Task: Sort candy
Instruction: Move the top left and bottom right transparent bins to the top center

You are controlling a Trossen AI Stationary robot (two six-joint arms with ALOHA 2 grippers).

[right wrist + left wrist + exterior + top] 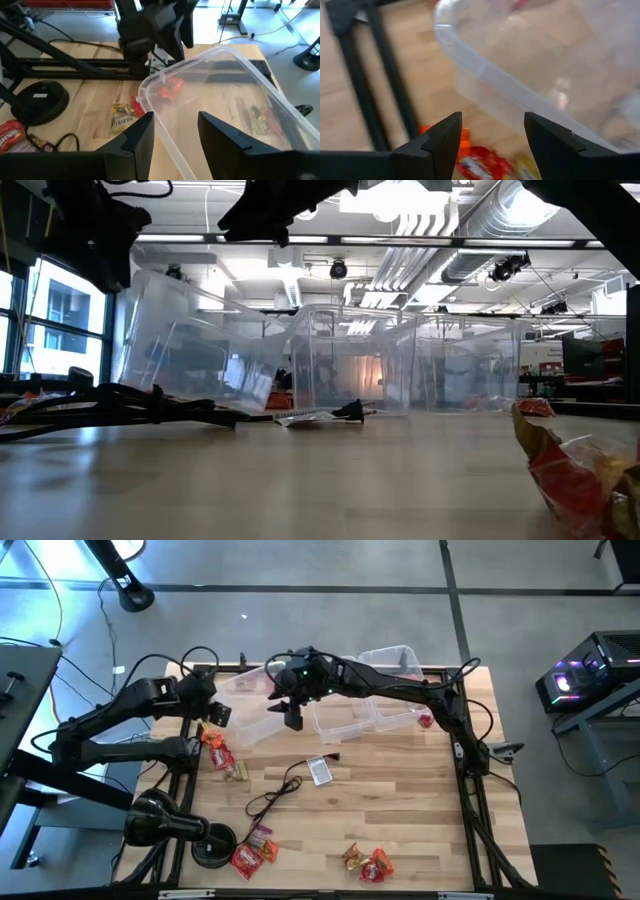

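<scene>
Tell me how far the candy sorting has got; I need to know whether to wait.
Early days. Done: one gold and one red candy lie in the tilted clear bin, but another red piece is on the table just outside a bin at the right. In hand: nothing; the left gripper and right gripper hover open by that bin. Left: piles at the left, front-left and front sit on the table.

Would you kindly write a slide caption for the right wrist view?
Open right gripper poised above a tilted clear bin holding a gold and a red candy, left gripper beyond.
</scene>
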